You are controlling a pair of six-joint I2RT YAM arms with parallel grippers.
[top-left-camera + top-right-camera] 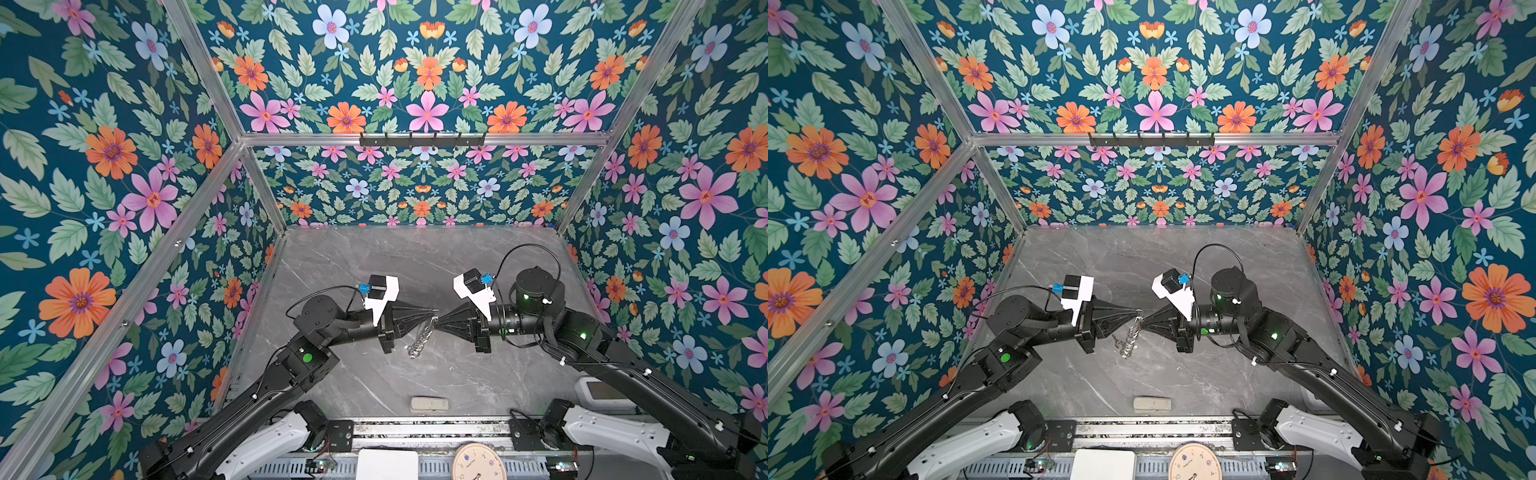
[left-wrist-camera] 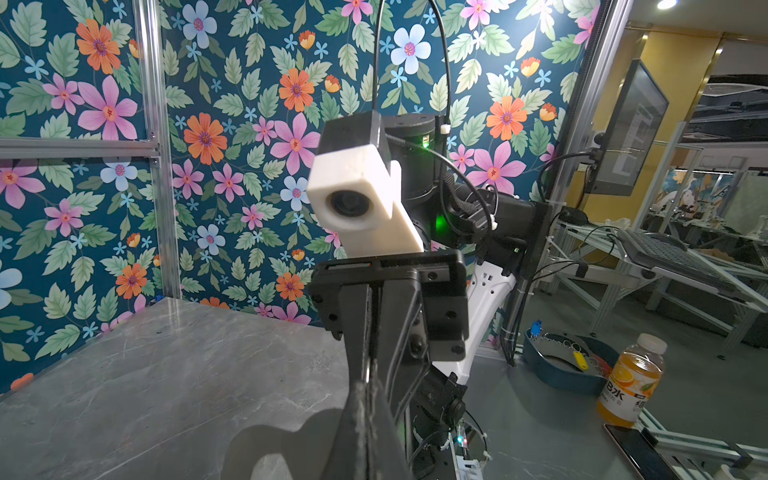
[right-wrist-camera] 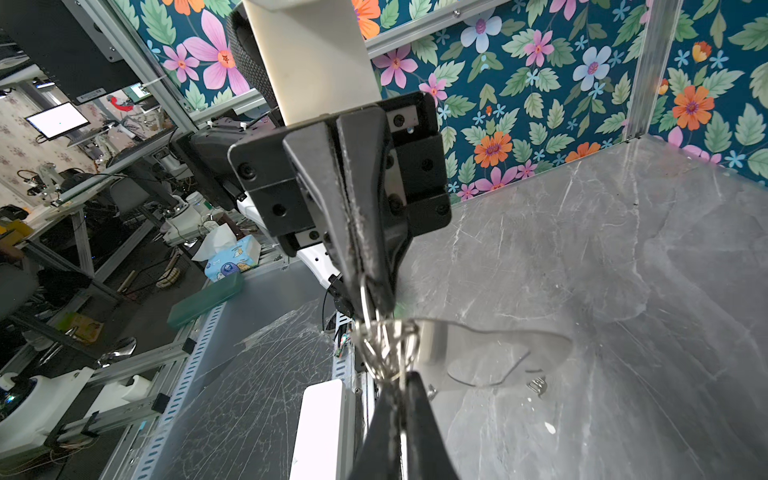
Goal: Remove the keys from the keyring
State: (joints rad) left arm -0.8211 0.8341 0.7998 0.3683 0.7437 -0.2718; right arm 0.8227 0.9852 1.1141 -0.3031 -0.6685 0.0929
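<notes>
- keyring (image 3: 386, 351) strung between left gripper (image 3: 366, 291) and right gripper (image 3: 400, 380); both tips pinch it.
- Small metal piece (image 3: 538, 385) lies on grey counter (image 3: 582, 249).

Grey white-veined table (image 1: 374, 257), teal walls (image 1: 104, 216) in pink-and-orange floral print, silver keyring (image 1: 420, 337), pale beige block (image 1: 429, 404)

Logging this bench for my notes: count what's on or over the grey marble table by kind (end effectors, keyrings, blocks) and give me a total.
Black tapered end effectors: 2 (left end effector, right end effector)
Silver metal keyring with link chain: 1
Pale beige rectangular block: 1
Total: 4
</notes>
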